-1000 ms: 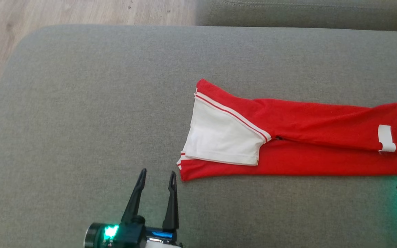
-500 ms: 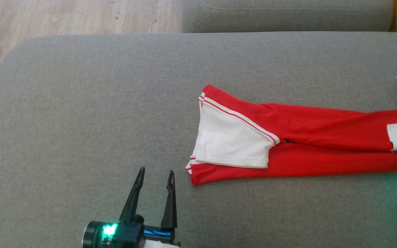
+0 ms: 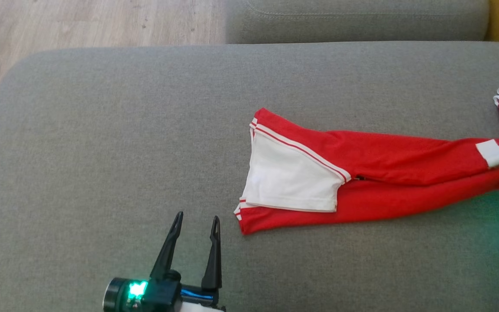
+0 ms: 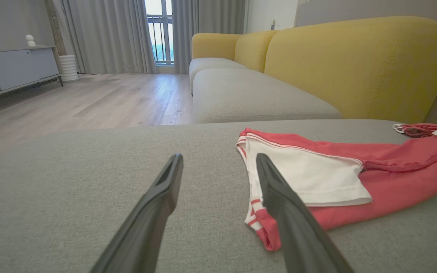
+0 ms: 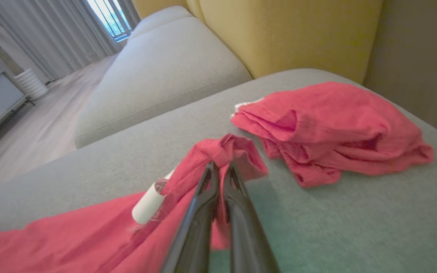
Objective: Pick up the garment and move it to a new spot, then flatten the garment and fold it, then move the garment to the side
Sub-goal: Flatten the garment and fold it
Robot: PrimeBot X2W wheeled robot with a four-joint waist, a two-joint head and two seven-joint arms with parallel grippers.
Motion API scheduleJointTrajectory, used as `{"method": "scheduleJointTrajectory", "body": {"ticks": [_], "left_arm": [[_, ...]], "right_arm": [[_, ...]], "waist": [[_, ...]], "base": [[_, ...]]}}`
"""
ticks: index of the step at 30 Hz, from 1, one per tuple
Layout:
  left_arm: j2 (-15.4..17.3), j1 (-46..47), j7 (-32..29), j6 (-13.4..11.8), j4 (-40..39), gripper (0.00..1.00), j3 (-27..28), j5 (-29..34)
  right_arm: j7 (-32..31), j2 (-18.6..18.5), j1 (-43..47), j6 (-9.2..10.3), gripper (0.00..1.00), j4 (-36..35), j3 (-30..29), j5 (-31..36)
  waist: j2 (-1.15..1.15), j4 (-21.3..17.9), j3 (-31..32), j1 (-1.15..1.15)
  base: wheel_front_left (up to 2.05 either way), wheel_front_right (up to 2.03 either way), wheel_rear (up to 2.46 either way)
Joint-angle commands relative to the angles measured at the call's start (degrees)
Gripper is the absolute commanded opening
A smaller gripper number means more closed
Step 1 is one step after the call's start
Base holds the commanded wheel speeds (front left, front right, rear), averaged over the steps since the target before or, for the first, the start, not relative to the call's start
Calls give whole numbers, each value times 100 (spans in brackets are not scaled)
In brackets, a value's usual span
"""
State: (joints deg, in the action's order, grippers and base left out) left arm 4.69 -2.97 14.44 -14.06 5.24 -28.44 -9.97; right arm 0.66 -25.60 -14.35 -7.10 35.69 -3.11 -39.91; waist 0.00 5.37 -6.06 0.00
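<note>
**Head view.** A long red garment (image 3: 383, 173) with a white panel (image 3: 288, 177) lies stretched left to right across a wide grey cushion (image 3: 102, 130). Its left end sits near the middle of the cushion, and its right end runs off the right edge of the picture. The left pincer (image 3: 197, 216) hovers at the near edge, fingers spread and empty. It is just beside the garment's near left corner and not touching it. Bare cushion stretches to the left and far side. Wood floor (image 3: 80, 21) begins past the far left corner.

**Left wrist view.** Seen low along the released left pincer (image 4: 218, 157), the garment's striped corner sits behind the right finger. A yellow sofa (image 4: 355, 64) stands beyond the cushion.

**Right wrist view.** The right pincer (image 5: 222, 167) is clenched on a bunched fold at the garment's right end, holding it up off the cushion. A white label (image 5: 148, 206) hangs just left of the fingers. A second red pile (image 5: 336, 125) lies near on the far right, close to the cushion's edge.

The flattening or folding step seems to be in hand, worked from the right end. The next move probably calls for carrying that held end leftward, toward the open cushion. The left pincer may need to pin or take the near corner. There is little room to the right, given the pile and the edge.
</note>
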Motion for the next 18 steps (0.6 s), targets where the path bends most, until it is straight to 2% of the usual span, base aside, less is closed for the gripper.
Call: {"method": "scheduleJointTrajectory", "body": {"ticks": [1, 11, 18], "left_arm": [[-82, 16, 56, 15, -151, 100, 199, 56], [-110, -6, 56, 79, -103, 100, 244, 91], [-133, -5, 56, 141, -90, 100, 223, 118]], "right_arm": [[81, -159, 18, -39, 0, -286, 132, 9], [-55, 156, -165, -39, 0, -1486, 716, 213], [-484, 590, -327, -39, 0, -2285, 1534, 432]], "waist": [[0, 8, 15, 0], [0, 168, 150, 0], [0, 482, 185, 0]], "base": [[0, 0, 0], [0, 0, 0], [0, 0, 0]]}}
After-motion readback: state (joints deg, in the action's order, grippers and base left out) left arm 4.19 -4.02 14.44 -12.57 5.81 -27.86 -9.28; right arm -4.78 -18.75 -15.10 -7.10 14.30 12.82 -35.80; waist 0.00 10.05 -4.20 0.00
